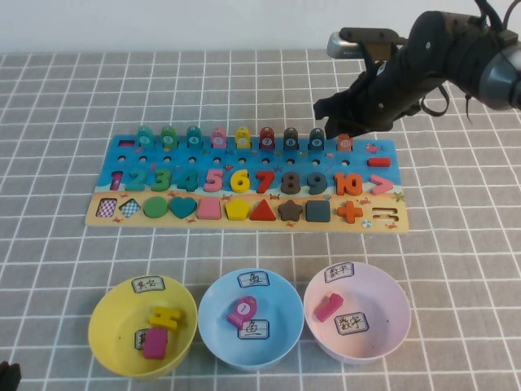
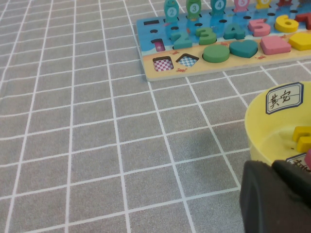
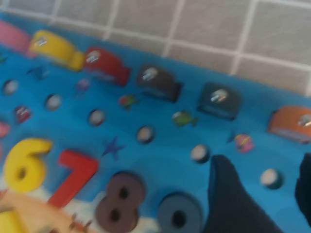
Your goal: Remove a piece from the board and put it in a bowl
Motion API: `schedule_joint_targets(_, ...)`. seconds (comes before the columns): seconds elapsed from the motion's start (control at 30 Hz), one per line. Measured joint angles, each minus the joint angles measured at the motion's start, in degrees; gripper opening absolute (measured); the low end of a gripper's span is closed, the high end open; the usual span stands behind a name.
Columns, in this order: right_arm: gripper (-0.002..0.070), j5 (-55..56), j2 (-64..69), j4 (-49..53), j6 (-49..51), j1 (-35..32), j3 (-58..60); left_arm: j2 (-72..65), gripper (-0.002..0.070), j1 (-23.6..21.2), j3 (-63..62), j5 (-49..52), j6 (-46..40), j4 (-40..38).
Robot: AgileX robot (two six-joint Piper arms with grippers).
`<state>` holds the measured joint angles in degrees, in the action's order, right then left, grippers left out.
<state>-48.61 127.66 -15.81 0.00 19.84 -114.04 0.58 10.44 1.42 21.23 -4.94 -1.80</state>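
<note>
Well, the table (image 1: 65, 244) is covered with a grey cloth with white grid lines. On it lies the board (image 1: 130, 213), long, blue above and tan below, with a row of fish tokens along its far edge, then the numerals, then the shapes.

Near the front edge of the table stand three bowls in a row. On the left is the yellow bowl (image 1: 107, 319), with some yellow and pink pieces inside. In the middle is the bowl (image 1: 220, 322), light blue, with two white labels; a pink fish token (image 1: 242, 310) lies in it. On the right is the pink bowl (image 1: 389, 314), with one pink piece inside.

The right arm reaches from the far right over the far right end of the board. The right gripper (image 1: 335, 114) hangs just above the last fish tokens. Its fingers (image 3: 228, 199) stand apart and nothing is between them.

The left gripper (image 2: 274, 196) is low at the near left corner, just beside the yellow bowl; it is shut, with nothing in it.

The piece (image 1: 343, 142), small and orange, sits on the board at the right end of the fish row, above the orange numeral 10 (image 1: 348, 184).
</note>
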Motion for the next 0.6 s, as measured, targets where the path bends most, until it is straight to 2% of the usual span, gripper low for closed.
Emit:
schedule_joint_targets(0.2, 0.0280, 0.0, 0.9, 6.6, 5.7, 0.1, -2.3, 0.0, -0.0001, 0.0, 0.0, 0.0, 0.0, 0.0)
schedule_joint_targets(0.6, 0.0281, 2.6, 3.7, 7.6, 7.4, 0.2, -2.4, 0.0, -0.0001, 0.0, 0.0, 0.0, 0.0, 0.0)
